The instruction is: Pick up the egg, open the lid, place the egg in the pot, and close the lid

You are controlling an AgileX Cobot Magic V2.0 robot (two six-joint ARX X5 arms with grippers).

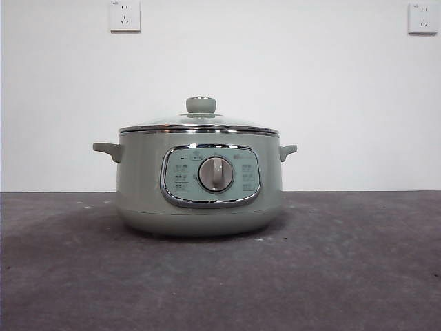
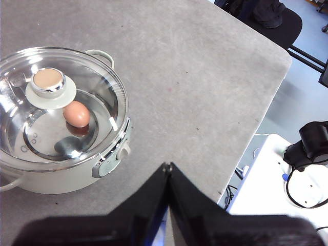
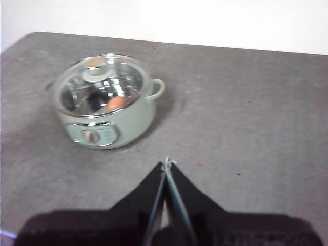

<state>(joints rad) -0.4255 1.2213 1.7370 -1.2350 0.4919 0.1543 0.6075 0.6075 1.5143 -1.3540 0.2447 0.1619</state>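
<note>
The sage-green pot point(image 1: 200, 186) stands on the grey table with its silver dial point(image 1: 216, 174) facing the front camera. The glass lid point(image 1: 200, 126) with its green knob point(image 1: 200, 105) sits on the pot. In the left wrist view the brown egg point(image 2: 77, 114) lies inside the pot point(image 2: 77, 174), seen through the lid point(image 2: 97, 92). It also shows in the right wrist view point(image 3: 117, 102) under the lid point(image 3: 102, 84). My left gripper point(image 2: 167, 165) is shut and empty, well away from the pot. My right gripper point(image 3: 167, 162) is shut and empty, above the table beside the pot point(image 3: 130, 123).
The table's edge and rounded corner point(image 2: 279, 56) show in the left wrist view, with a chair point(image 2: 277, 20) and a white stand point(image 2: 277, 195) beyond it. Two wall sockets point(image 1: 125, 15) are on the white wall behind.
</note>
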